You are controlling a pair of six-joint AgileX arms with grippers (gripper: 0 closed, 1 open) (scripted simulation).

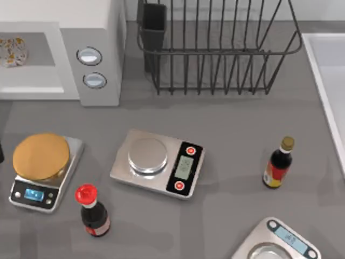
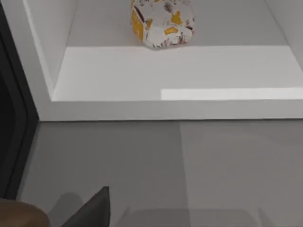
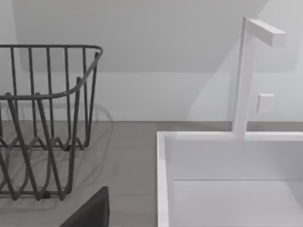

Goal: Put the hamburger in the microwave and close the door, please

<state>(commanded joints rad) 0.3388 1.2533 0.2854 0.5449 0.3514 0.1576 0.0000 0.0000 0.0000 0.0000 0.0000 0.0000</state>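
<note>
Left hand [image 2: 90, 208] faces patterned item [image 2: 162, 21] sitting inside microwave [image 1: 102, 32].

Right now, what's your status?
Hamburger sits on the left scale, outside the microwave cavity. Door not yet closed. Left gripper hangs before the opening. Nothing blocks it.

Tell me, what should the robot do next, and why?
Probably pick up the hamburger. The hamburger still sits outside the microwave cavity, which stands open, so putting it in and then closing the door seem to be what remains.
</note>
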